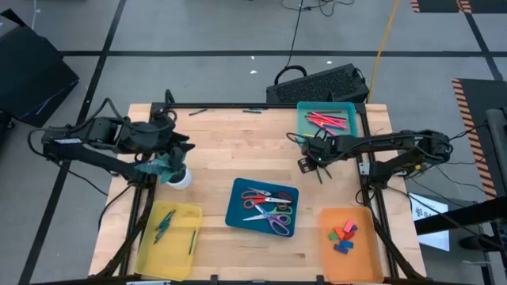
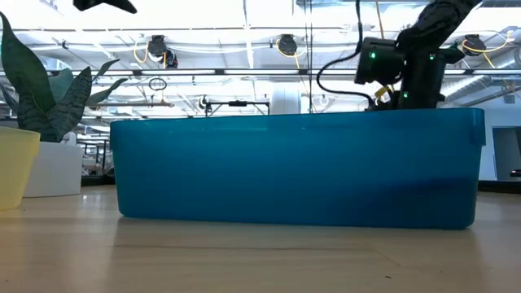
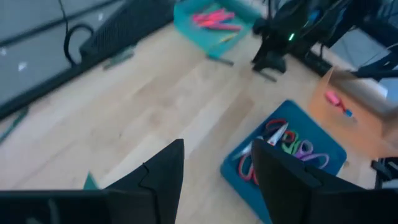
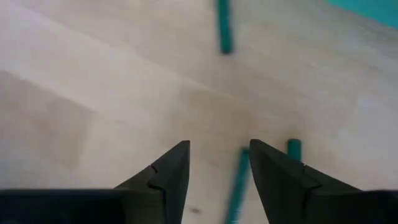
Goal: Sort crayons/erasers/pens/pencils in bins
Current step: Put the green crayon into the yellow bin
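Note:
My right gripper (image 1: pixel 307 158) (image 4: pixel 219 144) is open, low over the wood just in front of the teal bin (image 1: pixel 326 119), which holds pink and red sticks. A green stick (image 4: pixel 236 180) lies on the table between its fingers; I cannot tell whether they touch it. Another green stick (image 4: pixel 225 28) and a stub (image 4: pixel 293 149) lie nearby. Erasers (image 1: pixel 342 236) sit in the orange bin (image 1: pixel 348 245). The yellow bin (image 1: pixel 168 237) holds green pens. My left gripper (image 1: pixel 176 157) (image 3: pixel 219 146) is open over the table's left part, with nothing between its fingers.
The dark blue bin (image 1: pixel 261 207) with scissors stands mid-table, near the front; in the low view it (image 2: pixel 293 171) fills the foreground. A white round pot with a green plant (image 1: pixel 181 179) stands right under my left gripper. A black case with a handle lies behind the table's far edge.

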Controlling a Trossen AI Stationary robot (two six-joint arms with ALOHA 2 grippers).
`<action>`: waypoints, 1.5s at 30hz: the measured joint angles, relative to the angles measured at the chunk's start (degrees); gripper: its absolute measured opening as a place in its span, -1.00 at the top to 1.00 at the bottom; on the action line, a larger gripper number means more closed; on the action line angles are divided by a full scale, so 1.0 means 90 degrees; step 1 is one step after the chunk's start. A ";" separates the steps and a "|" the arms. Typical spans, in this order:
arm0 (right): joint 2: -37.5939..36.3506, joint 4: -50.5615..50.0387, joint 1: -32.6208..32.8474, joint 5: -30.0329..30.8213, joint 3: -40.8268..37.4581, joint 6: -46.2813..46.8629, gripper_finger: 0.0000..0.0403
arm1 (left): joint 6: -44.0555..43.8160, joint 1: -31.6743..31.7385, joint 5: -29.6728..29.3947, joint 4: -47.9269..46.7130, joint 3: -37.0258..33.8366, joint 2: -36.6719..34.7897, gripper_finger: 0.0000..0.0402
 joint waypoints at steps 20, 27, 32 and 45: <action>-0.0478 -0.1862 -0.0417 0.0705 -0.0115 -0.0243 0.22 | 0.1069 0.0800 0.0022 0.0886 0.0000 -0.0007 0.06; -0.0602 -0.1249 -0.0856 0.0125 -0.1300 -0.0176 0.29 | 0.1231 0.1018 0.0021 0.1158 -0.0002 -0.0005 0.06; -0.0595 -0.1047 -0.0908 -0.0009 -0.1659 -0.0197 0.46 | 0.1625 0.1164 0.0023 0.1653 -0.0002 -0.0005 0.06; -0.0675 -0.1098 -0.0905 -0.0089 -0.1653 -0.0199 0.93 | 0.1580 0.1828 0.0338 0.3833 -0.0002 0.0326 0.06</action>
